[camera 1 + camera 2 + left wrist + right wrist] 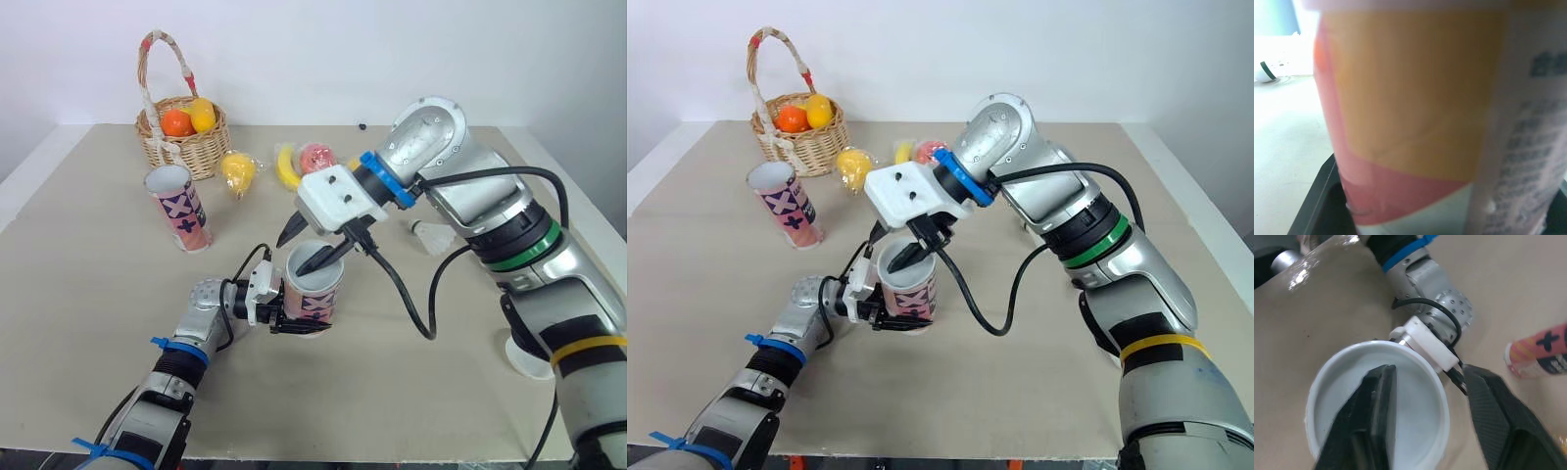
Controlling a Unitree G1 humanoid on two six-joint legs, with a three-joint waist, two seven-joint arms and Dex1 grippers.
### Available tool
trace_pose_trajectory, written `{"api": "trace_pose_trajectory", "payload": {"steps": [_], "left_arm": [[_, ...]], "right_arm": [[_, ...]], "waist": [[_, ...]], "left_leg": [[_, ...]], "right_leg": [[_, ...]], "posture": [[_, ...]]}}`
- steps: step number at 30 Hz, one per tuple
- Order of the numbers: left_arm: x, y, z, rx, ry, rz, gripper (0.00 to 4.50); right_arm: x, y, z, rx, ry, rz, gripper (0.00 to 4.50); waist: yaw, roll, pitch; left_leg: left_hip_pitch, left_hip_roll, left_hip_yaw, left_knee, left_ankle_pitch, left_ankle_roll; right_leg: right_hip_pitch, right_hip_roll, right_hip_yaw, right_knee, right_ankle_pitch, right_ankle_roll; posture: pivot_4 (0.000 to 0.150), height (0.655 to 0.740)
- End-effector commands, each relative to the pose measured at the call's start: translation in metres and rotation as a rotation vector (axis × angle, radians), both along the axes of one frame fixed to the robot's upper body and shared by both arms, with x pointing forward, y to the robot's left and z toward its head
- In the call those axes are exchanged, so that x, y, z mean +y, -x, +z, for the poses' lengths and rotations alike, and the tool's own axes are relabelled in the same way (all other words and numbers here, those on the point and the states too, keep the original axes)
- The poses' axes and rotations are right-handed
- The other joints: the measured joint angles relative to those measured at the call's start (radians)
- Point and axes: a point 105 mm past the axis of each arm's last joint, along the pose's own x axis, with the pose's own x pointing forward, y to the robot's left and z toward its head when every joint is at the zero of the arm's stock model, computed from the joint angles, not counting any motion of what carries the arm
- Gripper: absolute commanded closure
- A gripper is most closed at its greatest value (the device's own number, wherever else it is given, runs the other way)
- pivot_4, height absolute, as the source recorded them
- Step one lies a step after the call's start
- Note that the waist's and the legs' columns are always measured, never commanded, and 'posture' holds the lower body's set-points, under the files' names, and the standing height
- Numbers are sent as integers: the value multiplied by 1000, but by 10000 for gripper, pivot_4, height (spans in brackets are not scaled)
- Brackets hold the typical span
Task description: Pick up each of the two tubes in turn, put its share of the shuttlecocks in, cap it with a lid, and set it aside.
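One tube (315, 289) is standing upright on the worktop (88, 294), the left end effector (284, 315) pinching its base to steady it; the right end effector (299, 250), spread, is straddling the rim, seemingly for loading.

Basket (196, 155) sits far left on the tabletop (98, 294), with fruit (188, 117) in it. More fruit lies in a row just right of the basket: a loose piece (238, 168), then a banana (286, 168), then a round piece (315, 157). The far tube (181, 208) stands in front of the basket, apart from it. The near tube (315, 289) is near centre, clamped by the left gripper (284, 318). The right gripper (291, 258) is over its mouth, one finger inside, one outside. A shuttlecock (432, 236) lies to the right of the near tube.
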Motion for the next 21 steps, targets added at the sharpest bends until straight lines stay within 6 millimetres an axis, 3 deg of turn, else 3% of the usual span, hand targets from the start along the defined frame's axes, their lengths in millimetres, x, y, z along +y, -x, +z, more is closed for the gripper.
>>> {"api": "trace_pose_trajectory", "payload": {"steps": [1, 8, 15, 21], "left_arm": [[4, -4, -5, 28, -18, 25, 16022], [4, -5, -4, 25, -16, 26, 16022], [6, -5, -5, 27, -18, 27, 16022], [5, -4, -7, 26, -21, 28, 16022]], "right_arm": [[-7, -5, 36, -43, -83, -33, 22861], [-30, 2, 49, -8, -131, -65, 22861], [-39, 9, 37, 5, -104, -85, 22861], [-35, 14, 37, 35, -131, -81, 40948]], "waist": [[0, 0, 0], [1, 0, 0], [0, 0, 0], [0, 0, 0]], "left_leg": [[0, 0, 0, 0, 0, 0], [0, 0, 0, -1, 0, 0], [0, 1, 0, -1, 0, 0], [0, 3, 0, -1, 0, 0]], "right_leg": [[0, 0, 0, 0, 0, 0], [0, 0, 0, 0, 0, -1], [0, 1, 0, 0, 0, 0], [-1, 3, 0, 0, 0, -1]], "posture": [[1500, 7298], [1500, 7298], [1500, 7298], [1500, 7298]]}}
